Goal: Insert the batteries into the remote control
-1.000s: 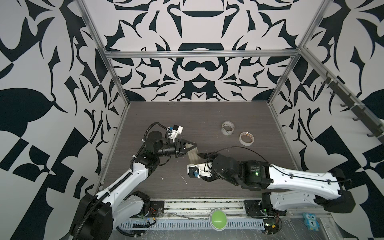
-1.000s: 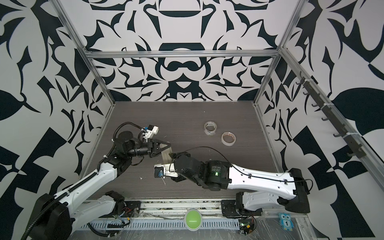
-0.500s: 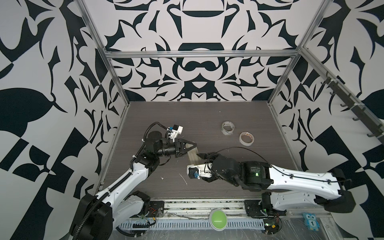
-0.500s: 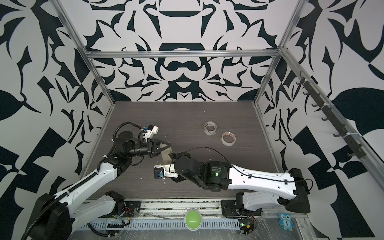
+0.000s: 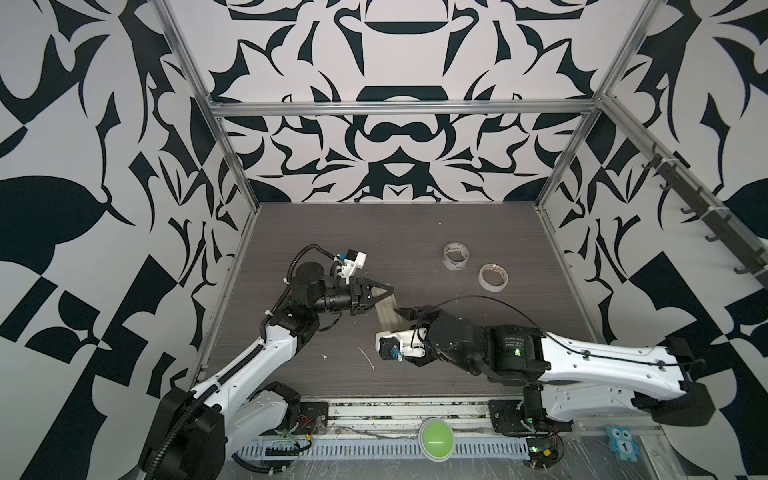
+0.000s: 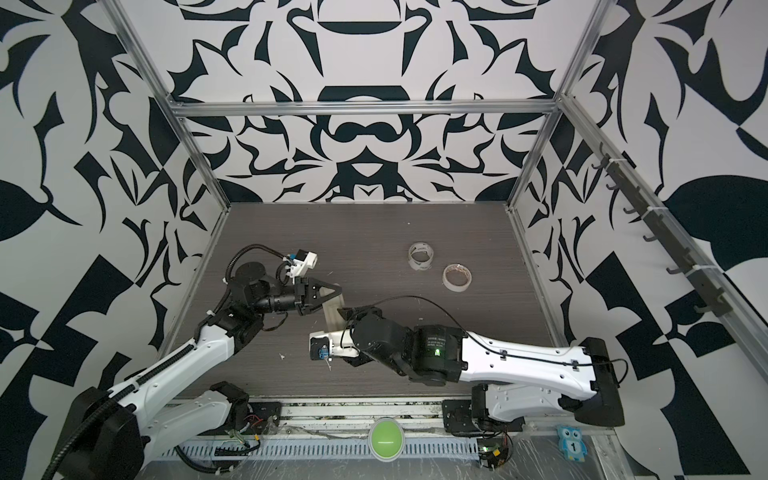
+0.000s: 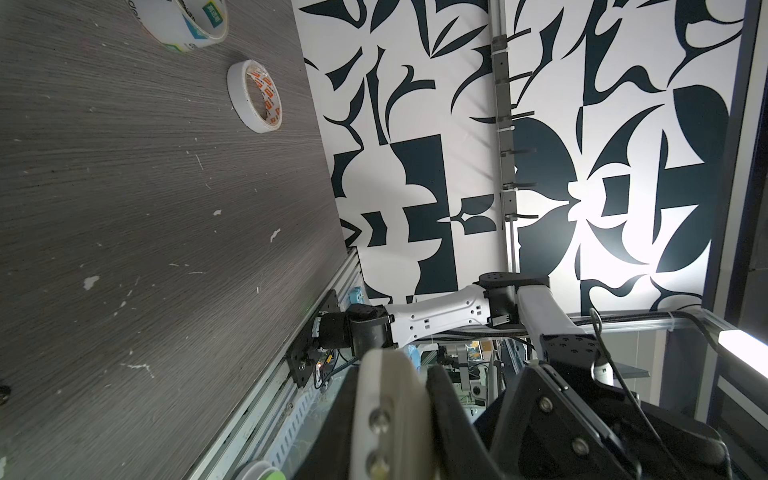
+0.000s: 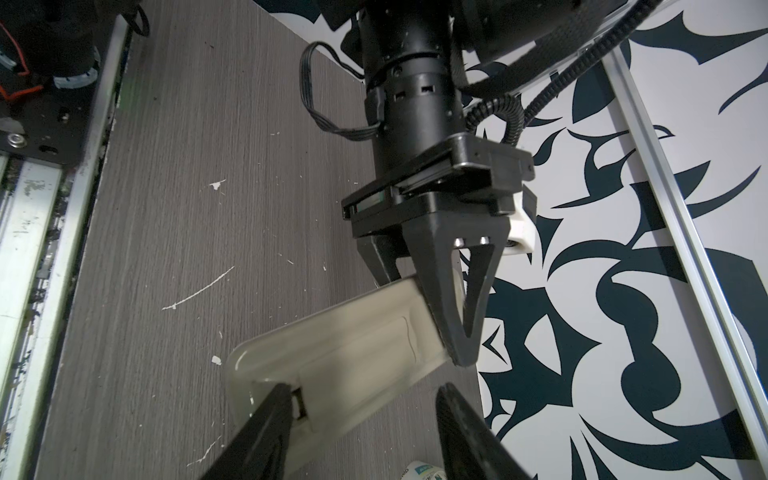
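While left fingers (image 8: 446, 316) pinch the remote control (image 8: 340, 353) aloft, right fingers (image 8: 266, 436) flank it, parted.

Reads "1" on the blue owl tag (image 5: 621, 446), well right of the green button (image 5: 435, 433), in both top views. Cannot read the orange marks inside the core of the white tape roll (image 7: 254, 96), nor the letters on the green and blue patches of the clear tape roll (image 7: 195, 25), both far beyond the green button. Cannot read the white print on the right arm's black joint (image 5: 514, 341).
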Available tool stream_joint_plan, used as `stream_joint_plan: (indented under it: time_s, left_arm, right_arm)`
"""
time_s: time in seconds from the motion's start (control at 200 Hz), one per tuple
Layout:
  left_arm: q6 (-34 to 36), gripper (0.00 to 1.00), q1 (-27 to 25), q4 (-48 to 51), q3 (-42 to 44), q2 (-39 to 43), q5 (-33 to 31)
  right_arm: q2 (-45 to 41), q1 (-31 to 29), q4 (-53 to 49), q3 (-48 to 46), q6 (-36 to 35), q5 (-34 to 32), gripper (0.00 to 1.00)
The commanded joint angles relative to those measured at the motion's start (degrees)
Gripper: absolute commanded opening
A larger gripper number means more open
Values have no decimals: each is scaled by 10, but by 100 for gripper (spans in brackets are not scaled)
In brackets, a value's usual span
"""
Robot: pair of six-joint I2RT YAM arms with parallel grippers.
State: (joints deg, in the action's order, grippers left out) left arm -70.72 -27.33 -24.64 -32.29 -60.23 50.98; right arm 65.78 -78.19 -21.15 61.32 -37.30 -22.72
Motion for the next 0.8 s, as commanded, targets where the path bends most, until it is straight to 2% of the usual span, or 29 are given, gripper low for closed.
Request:
stream_joint_plan:
  time_s: [0.0,0.465,0.795]
  left_arm:
    - [-5,0,-2,-15,-12,2,26]
    - [-6,0,-1,-17,-14,-1,27]
    - [-6,0,0,-15,-16,-2,29]
  right_arm:
    - [-15,-2,40,-1,-6,-29,59]
    - [-29,-11,65,-15,-19,-40,59]
    - [-35,-12,24,-1,-5,8,60]
